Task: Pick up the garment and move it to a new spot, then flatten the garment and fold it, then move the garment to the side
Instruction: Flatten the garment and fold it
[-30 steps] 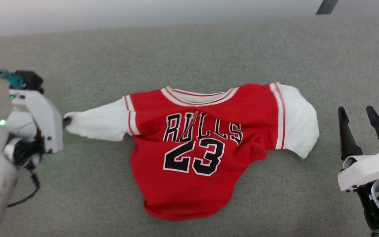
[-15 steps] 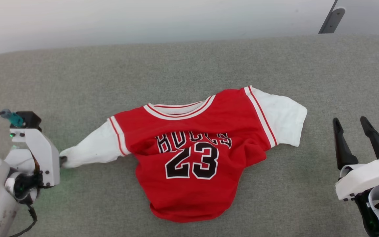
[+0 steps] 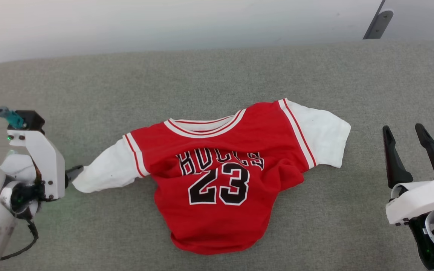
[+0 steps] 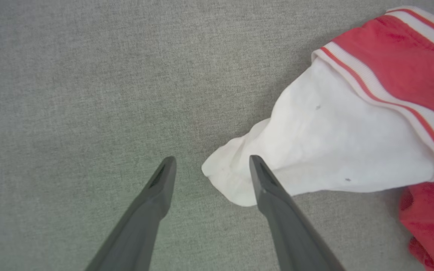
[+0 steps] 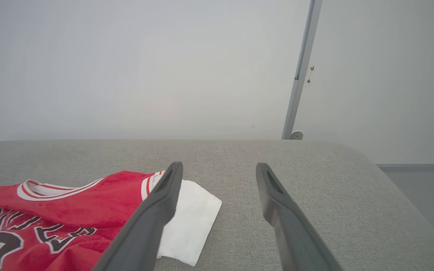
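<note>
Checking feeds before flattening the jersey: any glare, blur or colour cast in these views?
Head view: even light, garment lettering sharp; faint green glow on the grey surface by the left gripper. Left wrist view: white sleeve crisp, soft shadow beneath it. Right wrist view: wall bright, flat, no glare.

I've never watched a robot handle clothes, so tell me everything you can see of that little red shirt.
The garment is a small red jersey with white short sleeves, red-white striped trim, black white-outlined lettering and a 23. Soft-looking, it lies front up and rumpled on the grey fabric surface, hem bunched, sleeves spread. The open left gripper sits at one sleeve tip; contact is unclear.
</note>
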